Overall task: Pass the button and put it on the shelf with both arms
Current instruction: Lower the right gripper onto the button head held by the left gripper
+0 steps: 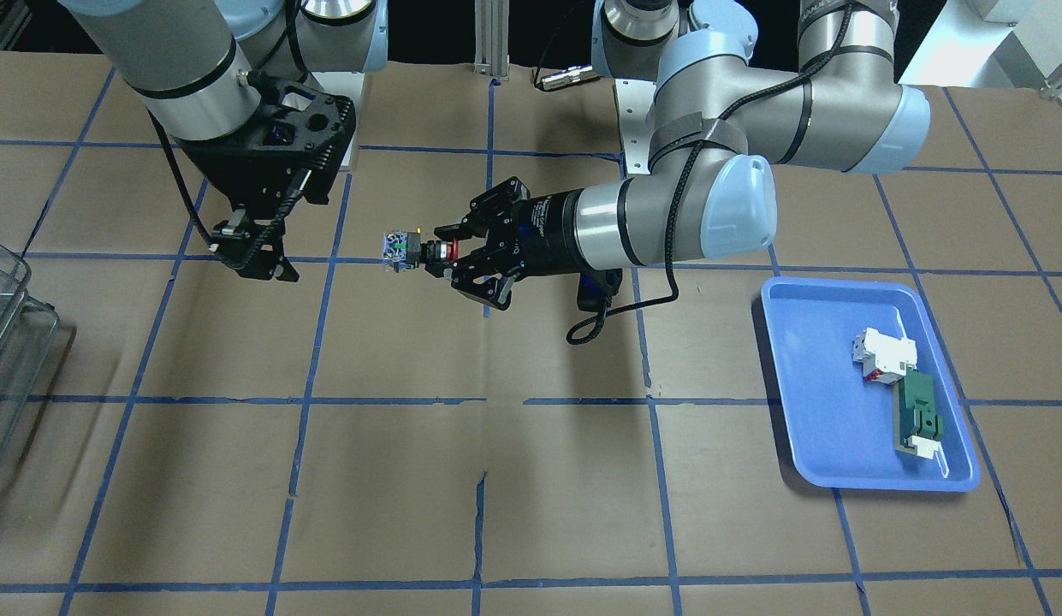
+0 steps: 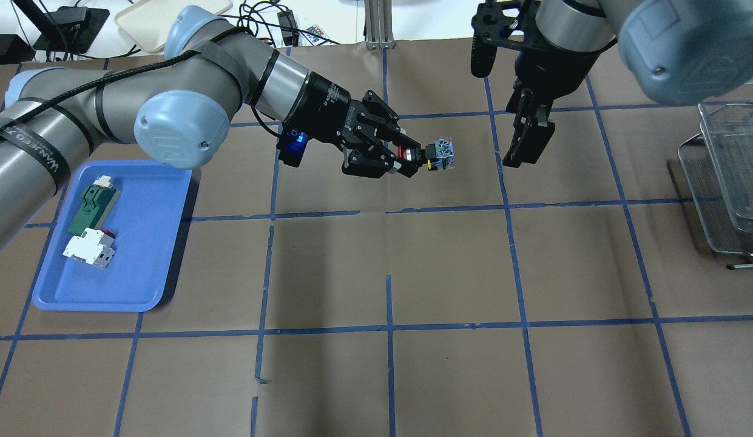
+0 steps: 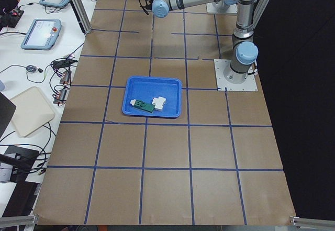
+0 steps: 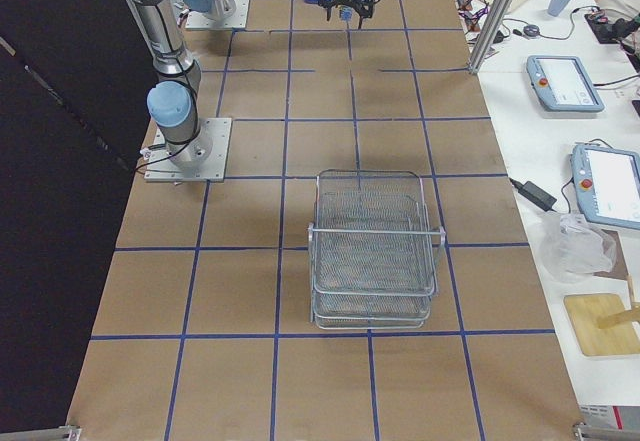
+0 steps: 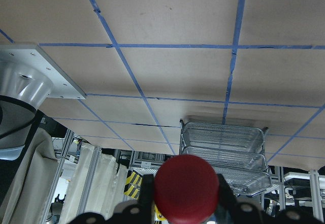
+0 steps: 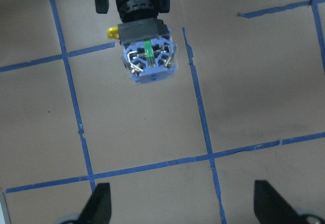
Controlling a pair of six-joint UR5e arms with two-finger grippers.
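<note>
At the left of the overhead view, a shallow blue plastic tray (image 2: 147, 243) lies on the table. It holds a flat green part (image 2: 92, 209) and a white-and-red breaker block (image 2: 88, 249), which lie end to end and appear to touch.

Toward the middle, the left gripper (image 2: 411, 159) reaches out slanting down above the table. Its black fingers are pinched on the small push-button switch (image 2: 434, 155) at the red mushroom head. The black body and blue-white rear block stick out past the fingertips, clear of the surface and pointing at the right gripper (image 2: 525, 145).

That gripper hangs fingers-down, near the button but not touching it. The right wrist view shows its two fingertips (image 6: 99, 206) spread wide with nothing between them.

At the far right stands the silvery wire-mesh tiered shelf (image 2: 722, 182), well apart from both grippers.

The table (image 2: 376, 273) is covered in brown paper marked into large squares with blue tape, and the tape is torn in places.

Along the far edge runs a white bench (image 3: 31, 58) with cables, a cream tray (image 3: 29, 110) and blue-rimmed handheld screens (image 4: 565, 81).
</note>
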